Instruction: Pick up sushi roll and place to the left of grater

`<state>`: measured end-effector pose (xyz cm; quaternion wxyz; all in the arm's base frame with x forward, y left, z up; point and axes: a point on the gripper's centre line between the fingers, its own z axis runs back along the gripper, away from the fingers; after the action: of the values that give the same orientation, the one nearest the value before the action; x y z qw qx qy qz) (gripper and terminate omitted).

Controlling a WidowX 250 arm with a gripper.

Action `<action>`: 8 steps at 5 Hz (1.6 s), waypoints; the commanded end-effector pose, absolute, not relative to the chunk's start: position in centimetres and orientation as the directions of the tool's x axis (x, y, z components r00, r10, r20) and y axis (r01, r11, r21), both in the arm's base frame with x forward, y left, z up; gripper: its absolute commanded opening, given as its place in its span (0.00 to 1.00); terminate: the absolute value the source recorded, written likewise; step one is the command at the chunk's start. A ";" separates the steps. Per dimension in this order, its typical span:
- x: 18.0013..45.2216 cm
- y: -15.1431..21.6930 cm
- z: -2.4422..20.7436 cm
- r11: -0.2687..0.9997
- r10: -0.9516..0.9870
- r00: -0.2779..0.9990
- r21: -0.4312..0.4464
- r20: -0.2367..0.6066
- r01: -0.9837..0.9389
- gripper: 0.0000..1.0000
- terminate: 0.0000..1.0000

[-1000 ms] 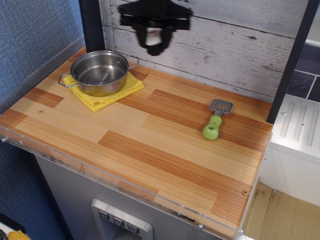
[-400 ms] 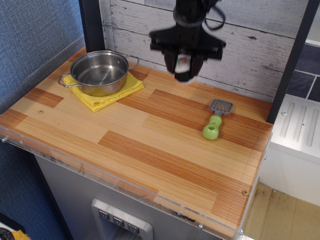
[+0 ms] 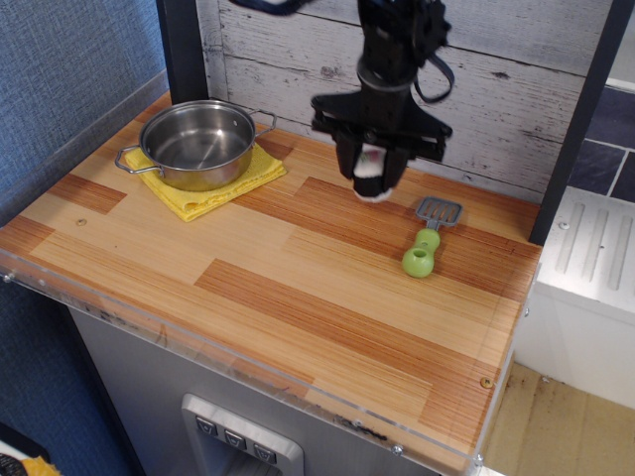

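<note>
My black gripper (image 3: 373,177) hangs over the back right of the wooden counter, shut on the sushi roll (image 3: 372,162). The roll's white face with a pink-green centre and its black wrap show between the fingers. The roll is held just above the counter. The grater (image 3: 428,240), with a lime-green handle and grey slotted head, lies on the counter to the right of the gripper and a little nearer the front. The gripper and the grater are apart.
A steel pot (image 3: 196,143) stands on a yellow cloth (image 3: 203,190) at the back left. A white plank wall (image 3: 496,79) runs behind the counter. A dark post (image 3: 580,119) rises at the right edge. The counter's front edge has a clear plastic lip (image 3: 248,367).
The gripper has carried the sushi roll from high above the back middle of the counter rightward and downward, to just left of the grater's head. The pot and the grater have not moved.
</note>
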<state>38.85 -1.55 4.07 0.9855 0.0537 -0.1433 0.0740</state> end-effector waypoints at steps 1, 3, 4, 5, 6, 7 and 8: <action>39.4 -1.8 5.3 0.991 0.068 0.950 0.092 0.305 -0.101 0.00 0.00; 39.5 -1.9 5.2 0.990 0.082 0.957 0.090 0.279 -0.111 1.00 0.00; 39.5 -1.9 5.8 0.990 0.076 0.954 0.089 0.290 -0.106 1.00 0.00; 39.2 -2.0 7.4 0.997 0.077 0.935 -0.008 0.347 -0.079 1.00 0.00; 38.9 -2.2 10.0 0.998 0.060 0.910 -0.014 0.410 -0.060 1.00 0.00; 38.2 -2.2 11.7 0.999 0.048 0.897 -0.017 0.440 -0.045 1.00 0.00; 37.4 -2.0 13.3 1.000 0.028 0.891 -0.007 0.454 -0.028 1.00 0.00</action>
<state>38.50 -2.54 11.19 0.9782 0.0027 -0.2072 0.0137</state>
